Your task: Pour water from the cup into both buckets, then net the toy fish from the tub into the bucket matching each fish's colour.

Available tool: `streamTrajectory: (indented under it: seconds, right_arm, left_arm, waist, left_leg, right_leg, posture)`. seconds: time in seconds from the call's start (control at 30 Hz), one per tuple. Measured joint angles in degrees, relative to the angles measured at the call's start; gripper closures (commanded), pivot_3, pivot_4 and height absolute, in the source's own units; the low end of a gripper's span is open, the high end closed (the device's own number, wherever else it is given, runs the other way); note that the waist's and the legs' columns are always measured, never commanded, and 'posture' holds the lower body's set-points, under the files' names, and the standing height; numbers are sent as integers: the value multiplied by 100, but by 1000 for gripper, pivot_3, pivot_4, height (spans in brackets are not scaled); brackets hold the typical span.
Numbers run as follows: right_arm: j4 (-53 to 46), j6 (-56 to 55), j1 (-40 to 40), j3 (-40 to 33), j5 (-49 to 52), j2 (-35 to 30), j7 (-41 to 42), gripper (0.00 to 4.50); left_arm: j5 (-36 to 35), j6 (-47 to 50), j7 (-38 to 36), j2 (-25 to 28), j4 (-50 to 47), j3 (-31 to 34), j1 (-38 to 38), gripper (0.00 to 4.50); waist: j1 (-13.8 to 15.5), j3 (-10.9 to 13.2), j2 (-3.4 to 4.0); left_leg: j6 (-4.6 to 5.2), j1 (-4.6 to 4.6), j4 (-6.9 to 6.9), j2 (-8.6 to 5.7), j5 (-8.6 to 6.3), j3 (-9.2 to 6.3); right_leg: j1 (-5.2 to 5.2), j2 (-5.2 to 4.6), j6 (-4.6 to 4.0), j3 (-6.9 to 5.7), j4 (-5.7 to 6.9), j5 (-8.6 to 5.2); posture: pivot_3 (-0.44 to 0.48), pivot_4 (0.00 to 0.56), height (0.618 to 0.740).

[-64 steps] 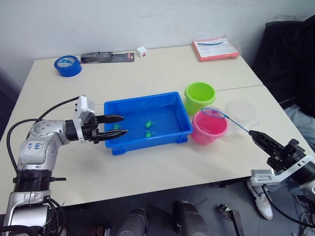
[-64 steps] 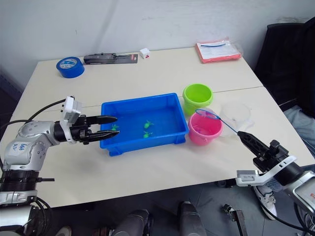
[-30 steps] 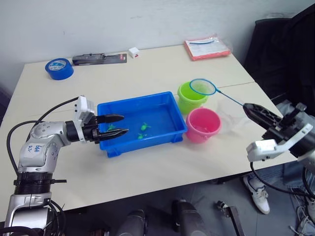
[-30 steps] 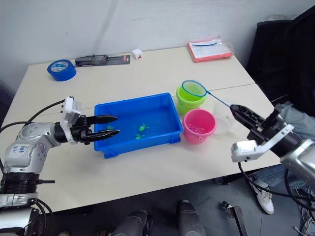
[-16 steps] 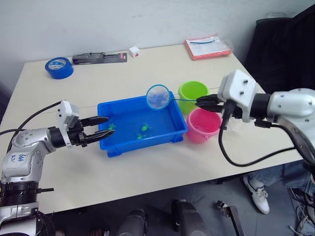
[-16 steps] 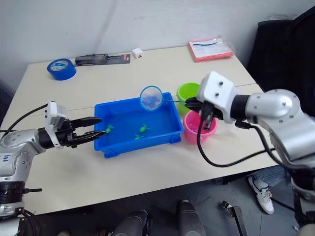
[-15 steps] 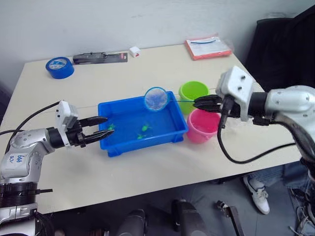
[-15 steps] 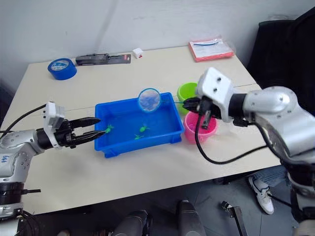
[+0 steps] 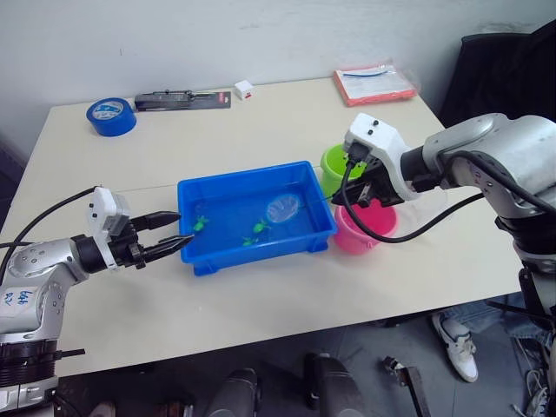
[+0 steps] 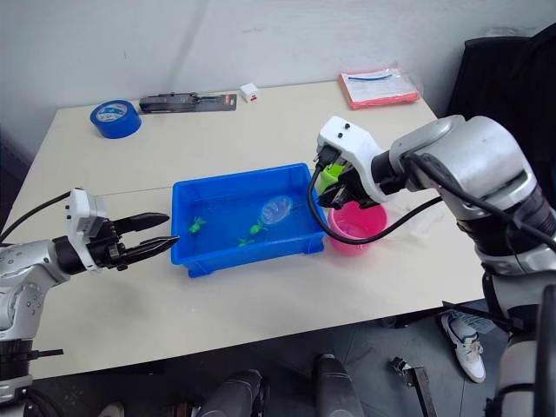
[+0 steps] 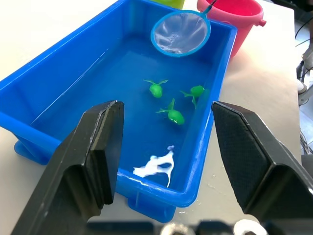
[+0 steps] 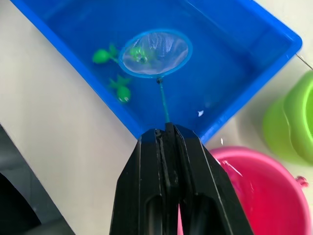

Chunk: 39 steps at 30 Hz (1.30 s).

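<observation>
The blue tub (image 9: 245,179) holds water and three green toy fish (image 11: 156,89). My right gripper (image 12: 166,131) is shut on the net's thin handle, above the pink bucket (image 9: 358,234) and in front of the lime green bucket (image 9: 331,162). The net (image 9: 284,207) has its hoop lowered into the tub's right half. One green fish (image 12: 140,52) shows through the mesh; I cannot tell whether it is inside. My left gripper (image 9: 184,227) is open, just outside the tub's left rim. The clear cup (image 9: 426,207) is partly hidden behind my right arm.
At the table's far edge lie a blue tape roll (image 9: 111,115), a black tool (image 9: 178,100), a small white block (image 9: 244,88) and a red packet (image 9: 375,84). A dark chair (image 9: 508,74) stands beyond the table's right side.
My right gripper carried the net from over the pink bucket, past the green bucket, and lowered it into the tub. My left gripper drew back slightly from the tub. The camera shifted.
</observation>
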Motion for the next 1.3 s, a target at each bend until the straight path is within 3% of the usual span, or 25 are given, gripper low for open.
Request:
streamTrajectory:
  seconds: [0.2,0.53,0.9,1.3]
  right_arm:
    - [413,-334,-182,765,-565,21,421,3720]
    - [774,-480,-270,1060,-1010,558,724,3720]
    - [1394,-627,-184,900,-1264,1372,429,3720]
    - [1787,-543,-151,22,-1217,1986,63,3720]
  left_arm:
    - [-37,0,42,-6,-48,5,136,1399]
    - [-129,53,81,8,-244,132,373,1399]
    - [-224,198,155,46,-503,326,569,1399]
    - [-345,304,228,149,-668,386,656,1399]
  waist:
    - [-11,0,1]
    - [-11,2,3]
    - [-25,2,4]
    - [-43,4,7]
  left_leg:
    - [0,0,-3,0,0,1]
    - [-1,-2,-2,0,0,1]
    - [-1,-1,-7,0,0,0]
    - [-1,-1,-12,0,0,-3]
  right_leg:
    - [-2,0,0,0,1,0]
    - [-3,1,0,0,0,0]
    - [-4,2,0,-2,5,0]
    - [-4,2,0,-5,7,0]
  posture:
    - [0,150,740]
    - [0,150,740]
    - [0,150,740]
    - [0,150,740]
